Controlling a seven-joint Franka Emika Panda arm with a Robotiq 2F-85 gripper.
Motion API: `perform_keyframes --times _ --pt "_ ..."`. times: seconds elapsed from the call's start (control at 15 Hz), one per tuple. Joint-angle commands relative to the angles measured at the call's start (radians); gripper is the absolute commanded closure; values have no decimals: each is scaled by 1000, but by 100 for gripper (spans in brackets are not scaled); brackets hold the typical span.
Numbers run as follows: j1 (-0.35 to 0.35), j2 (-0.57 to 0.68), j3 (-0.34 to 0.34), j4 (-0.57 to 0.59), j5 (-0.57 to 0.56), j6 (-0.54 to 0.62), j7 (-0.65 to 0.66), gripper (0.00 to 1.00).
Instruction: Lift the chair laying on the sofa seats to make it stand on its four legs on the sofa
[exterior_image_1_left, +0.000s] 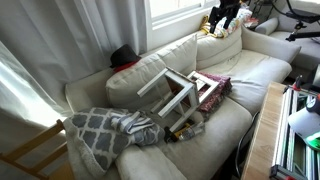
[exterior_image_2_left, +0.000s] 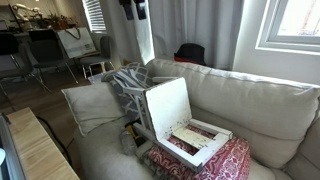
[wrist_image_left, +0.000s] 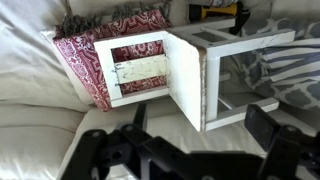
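Observation:
The small white chair (wrist_image_left: 185, 75) lies on its back on the cream sofa (wrist_image_left: 40, 120). Its square seat stands upright, its legs point sideways, and its backrest rests flat on a red patterned cloth (wrist_image_left: 80, 60). It shows in both exterior views (exterior_image_1_left: 180, 95) (exterior_image_2_left: 170, 110), on the sofa seat cushions (exterior_image_1_left: 230, 125) (exterior_image_2_left: 260, 105). My gripper (wrist_image_left: 200, 128) hangs above the chair, open and empty, with a dark finger on each side at the bottom of the wrist view. In both exterior views it is high up near the top edge (exterior_image_1_left: 225, 14) (exterior_image_2_left: 135, 8), well clear of the chair.
A grey-and-white patterned blanket (exterior_image_1_left: 105, 130) (exterior_image_2_left: 125, 80) lies on the sofa beside the chair's legs. A light natural-wood chair frame (exterior_image_1_left: 35, 150) stands off the sofa's end. A wooden table edge (exterior_image_1_left: 265, 130) (exterior_image_2_left: 40, 150) runs in front of the sofa.

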Motion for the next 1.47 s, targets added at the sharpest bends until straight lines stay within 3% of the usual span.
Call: perform_keyframes --times 0.0,0.2,0.6,0.73,0.93,1.0,1.2,1.4 --pt "0 48 -28 5 -6 36 13 0" --pt "-15 139 -46 29 -6 81 31 0" --pt "-13 144 -44 46 -6 81 38 0" --pt "-24 258 -58 104 5 71 50 0" --pt "-24 421 -103 188 78 91 -83 0" --pt "-26 479 -112 219 127 98 -182 0" --pt "-71 640 -97 325 231 122 -405 0" --pt "-126 766 -71 429 257 129 -531 0"
